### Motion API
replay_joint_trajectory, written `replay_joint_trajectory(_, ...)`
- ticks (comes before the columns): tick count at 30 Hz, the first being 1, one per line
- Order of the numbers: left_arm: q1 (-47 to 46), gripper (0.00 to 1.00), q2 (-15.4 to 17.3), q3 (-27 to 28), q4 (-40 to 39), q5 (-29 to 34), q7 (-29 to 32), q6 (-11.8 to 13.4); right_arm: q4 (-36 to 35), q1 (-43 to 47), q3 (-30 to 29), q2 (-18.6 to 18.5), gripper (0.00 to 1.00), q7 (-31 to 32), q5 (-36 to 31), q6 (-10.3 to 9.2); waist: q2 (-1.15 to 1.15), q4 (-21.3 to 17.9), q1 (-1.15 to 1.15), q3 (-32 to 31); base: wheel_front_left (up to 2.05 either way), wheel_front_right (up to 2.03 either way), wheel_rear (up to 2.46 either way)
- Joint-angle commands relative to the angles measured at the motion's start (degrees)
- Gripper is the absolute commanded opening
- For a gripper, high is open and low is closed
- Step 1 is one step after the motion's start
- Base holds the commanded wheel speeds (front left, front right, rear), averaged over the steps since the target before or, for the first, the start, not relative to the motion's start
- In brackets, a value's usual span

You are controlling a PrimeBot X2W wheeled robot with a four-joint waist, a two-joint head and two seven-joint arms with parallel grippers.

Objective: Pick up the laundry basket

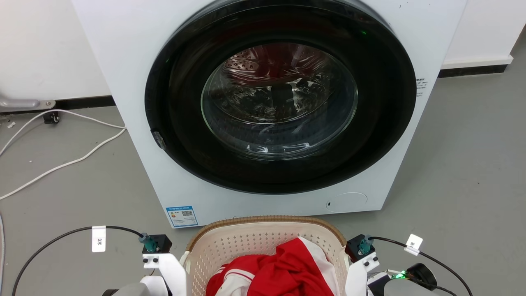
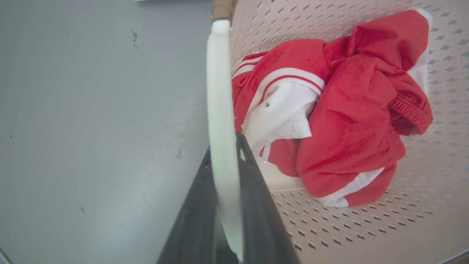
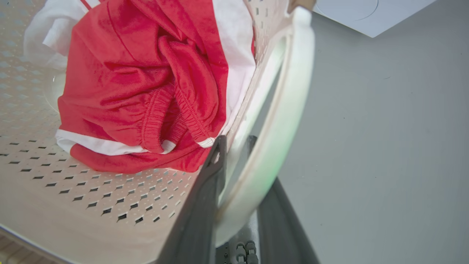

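Both grippers are pinching the basket's loop handles. On the left gripper [image 2: 224,146], two dark fingers press against either face of the left handle [image 2: 220,73]. The right gripper [image 3: 236,141] clamps the right handle [image 3: 289,91] the same way, with the white band running up out of its jaws.

Between the two grippers is the laundry basket [image 1: 246,242], its perforated wall just inside each one, and a crumpled red and white garment [image 1: 283,267] lies in it. Ahead of the grippers, past the basket's far rim, stands a washing machine [image 1: 287,201] with a round glass door. Grey floor [image 1: 452,164] lies to the outer side of each gripper, with a white cable [image 1: 61,164] off to the left.

By my reading, the grasp is made on both sides, so the reaching part is done. The lift itself is left. I cannot tell whether the basket's base is off the floor, and both arms would need to rise evenly to keep it level.
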Motion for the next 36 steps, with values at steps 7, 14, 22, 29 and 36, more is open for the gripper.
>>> replay_joint_trajectory(7, 0.04, 0.0, 0.73, -1.04, 0.31, -1.13, -0.97, 0.09, 0.42, -0.64, 1.81, -0.48, 0.0, -0.64, 1.51, 0.18, 0.0, 0.03, 0.0, 0.09, 0.0, 0.0, 0.0)
replay_joint_trajectory(14, -0.42, 0.0, 0.6, -1.99, 0.53, -1.95, -1.4, 0.09, 0.67, -1.01, 3.12, -0.52, 0.0, -0.85, 2.87, 0.18, 0.0, 0.07, 0.0, 0.26, 0.0, 0.0, 0.0)
replay_joint_trajectory(22, -0.86, 0.0, 0.54, -3.03, 0.71, -3.04, -1.64, 0.09, 0.93, -1.08, 4.16, -0.5, 0.0, -1.01, 3.93, 0.18, 0.0, 0.14, 0.0, 0.43, 0.0, 0.0, 0.0)
replay_joint_trajectory(29, -1.24, 0.0, 0.62, -3.93, 0.9, -3.76, -2.02, 0.09, 1.15, -1.16, 4.85, -0.5, 0.0, -1.29, 4.69, 0.18, 0.0, 0.3, 0.0, 0.47, 0.0, 0.0, 0.0)
replay_joint_trajectory(36, -1.43, 0.0, 0.74, -4.76, 0.98, -4.61, -2.28, 0.09, 1.2, -1.25, 5.35, -0.4, 0.0, -1.31, 5.3, 0.18, 0.0, 0.42, 0.0, 0.54, 0.0, 0.0, 0.0)
